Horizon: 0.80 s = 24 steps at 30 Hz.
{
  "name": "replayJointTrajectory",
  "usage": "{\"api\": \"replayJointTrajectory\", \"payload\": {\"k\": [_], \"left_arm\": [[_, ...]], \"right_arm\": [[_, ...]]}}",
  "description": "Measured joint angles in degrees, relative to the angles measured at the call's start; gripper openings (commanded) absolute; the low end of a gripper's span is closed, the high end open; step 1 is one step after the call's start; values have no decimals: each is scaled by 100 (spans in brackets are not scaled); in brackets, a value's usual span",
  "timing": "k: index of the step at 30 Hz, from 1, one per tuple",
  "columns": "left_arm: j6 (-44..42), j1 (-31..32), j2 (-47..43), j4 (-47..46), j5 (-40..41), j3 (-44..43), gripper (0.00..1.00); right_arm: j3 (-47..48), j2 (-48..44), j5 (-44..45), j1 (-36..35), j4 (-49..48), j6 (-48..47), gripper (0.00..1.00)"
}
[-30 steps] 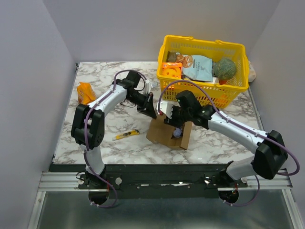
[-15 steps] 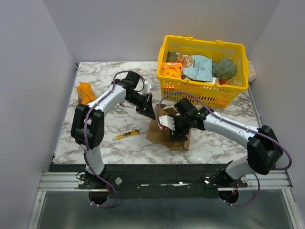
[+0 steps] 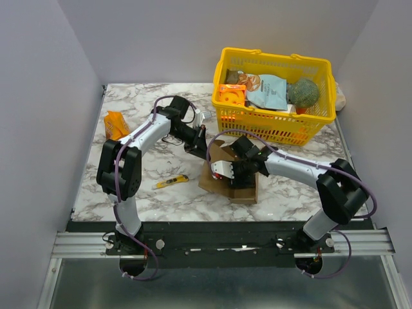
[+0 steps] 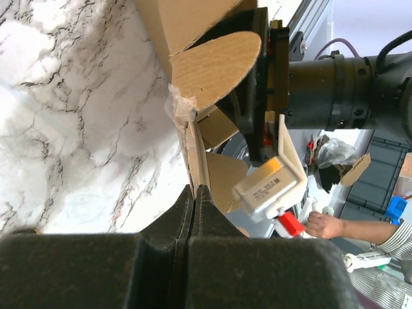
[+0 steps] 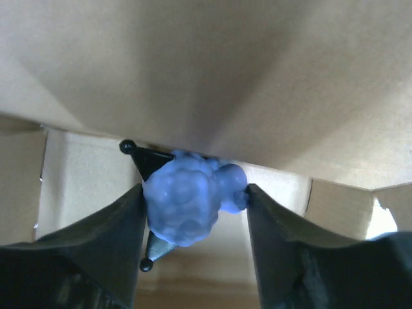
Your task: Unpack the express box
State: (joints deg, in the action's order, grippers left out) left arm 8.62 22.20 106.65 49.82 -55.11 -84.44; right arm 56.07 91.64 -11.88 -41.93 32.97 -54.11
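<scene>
Left of the express box (image 3: 226, 182), the marble table (image 3: 168, 201) lies open out to its left edge. Only an orange packet (image 3: 116, 124) well off to the far left and a yellow knife (image 3: 171, 181) nearer the box sit on it.

The left gripper (image 3: 206, 151) meets the box at its far-left corner. In the left wrist view its fingers (image 4: 161, 225) are pressed together on the thin edge of a raised flap (image 4: 193, 145).

The box stands close behind the table's near edge, about midway along it. It is a plain brown carton with its flaps splayed and its mouth upward. Its long side runs roughly back from that near edge, slightly skewed.

The right gripper (image 3: 234, 172) reaches down into the box from the right. Inside, its fingers (image 5: 106, 248) clamp a lumpy blue thing (image 5: 187, 199) against the cardboard wall.

Behind the box and to its right stands the yellow basket (image 3: 278, 131), leaving only a narrow strip of marble between them. More bare table lies to the right of the box.
</scene>
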Motion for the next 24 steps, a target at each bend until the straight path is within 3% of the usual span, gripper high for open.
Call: {"api": "replayJointTrajectory", "payload": {"k": [1,4,10,20,24], "left_arm": [[2,-2,11,0,-2,-4,0],[22,-11,31,2,-2,-9,0],[52,-76,39,2,7,-20,0],[68,-127,15,70,463,-138,0],[39,-267,-164,234,546,-136,8]], "right_arm": [[0,33,15,0,-37,-17,37],[26,44,35,0,-68,-9,27],[361,-264,17,0,155,144,22],[1145,-1858,-282,125,525,809,21],[855,-2496,-249,396,614,1102,21]]}}
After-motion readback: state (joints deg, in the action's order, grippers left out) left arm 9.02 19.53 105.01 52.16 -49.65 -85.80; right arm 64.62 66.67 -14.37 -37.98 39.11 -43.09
